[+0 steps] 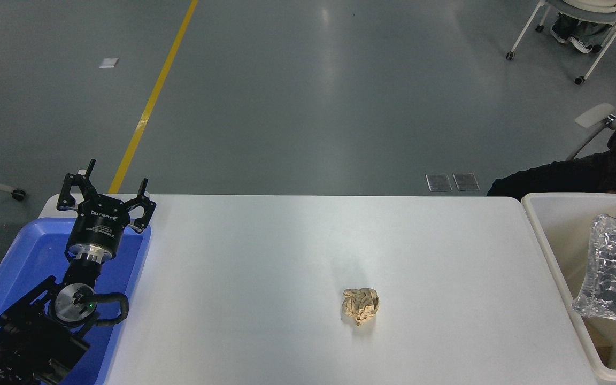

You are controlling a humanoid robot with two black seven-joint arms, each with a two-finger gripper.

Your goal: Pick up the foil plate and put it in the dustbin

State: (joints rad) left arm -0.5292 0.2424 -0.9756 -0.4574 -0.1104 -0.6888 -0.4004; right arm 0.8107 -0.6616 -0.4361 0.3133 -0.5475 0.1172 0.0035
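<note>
The foil plate (615, 270), crumpled shiny silver, sits within the outline of the cream-white dustbin (551, 240) at the table's right end. It is tilted, and the picture's right edge cuts it off. I cannot tell what it rests on. My left gripper (118, 179) is open and empty, parked at the lower left over the blue tray. My right arm and gripper are out of view.
A shallow blue plastic tray (126, 299) lies at the table's left edge under my left arm. A small tan crumpled paper ball (361, 305) lies on the white table (286, 256). A person's dark sleeve (554, 179) shows behind the dustbin.
</note>
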